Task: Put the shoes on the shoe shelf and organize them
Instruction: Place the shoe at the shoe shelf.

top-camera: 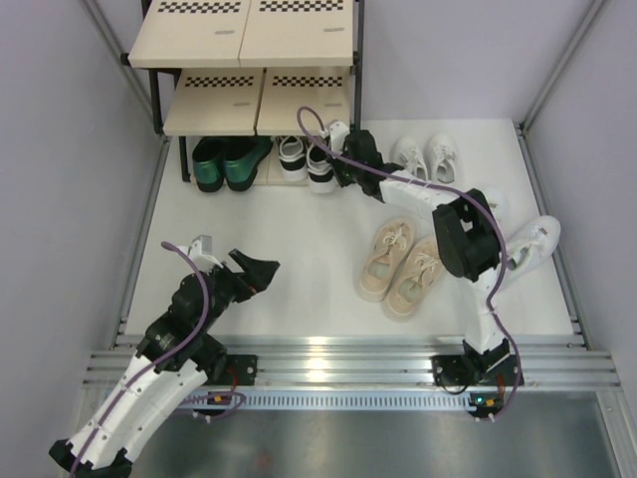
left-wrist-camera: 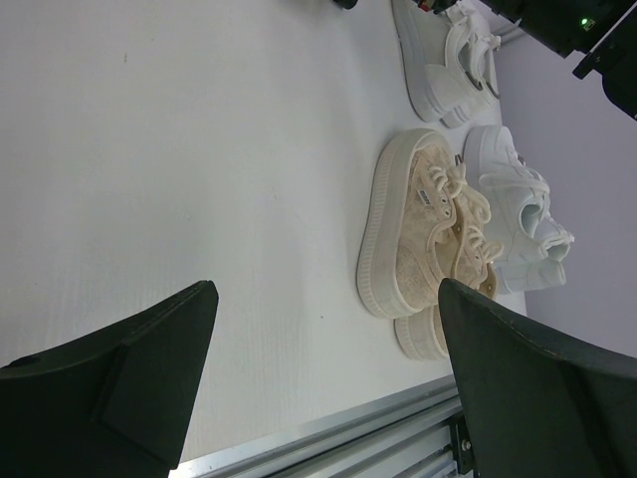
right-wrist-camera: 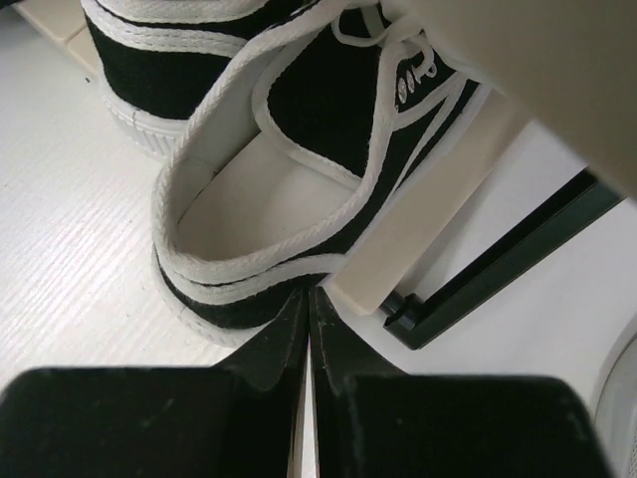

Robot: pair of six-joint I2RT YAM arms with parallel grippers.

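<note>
On the white table (top-camera: 299,249), the shelf (top-camera: 249,40) stands far left, with green shoes (top-camera: 227,164) and black-and-white sneakers (top-camera: 307,159) on its bottom board. I see my right gripper (right-wrist-camera: 307,296) pinched shut and empty at one sneaker's heel. My left gripper (top-camera: 261,271) gapes wide, near left.

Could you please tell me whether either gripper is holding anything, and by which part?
Nothing is held. The left gripper is open and empty; the right gripper is shut, tips at the heel of the black-and-white sneaker.
</note>
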